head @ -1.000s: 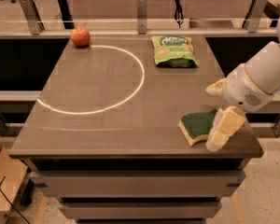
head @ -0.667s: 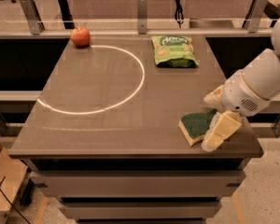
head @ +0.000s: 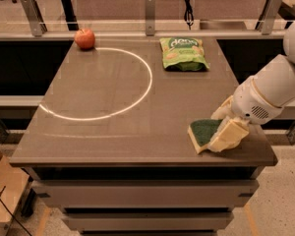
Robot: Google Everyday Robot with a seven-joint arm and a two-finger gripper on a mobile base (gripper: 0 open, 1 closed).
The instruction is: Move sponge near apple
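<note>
camera view: at the table's (head: 113, 136) near right corner the sponge (head: 202, 132) lies flat, green side up, with the gripper (head: 218, 131) at its right end; whether it has hold of it i cannot tell. it looks like soft, light foam that would squash, so grip across the thick yellow sides. farther back lies a snack bag (head: 183, 53). the apple (head: 84, 38) sits at the far left corner, well apart.

Brown table (head: 113, 132) with white ring (head: 150, 80), speckled floor (head: 280, 200) beneath.

The white arm (head: 280, 82) reaches in from the right, wrist bent downward; its pale pincer (head: 219, 132) sits low over the front right corner of the worktop (head: 113, 132)
</note>
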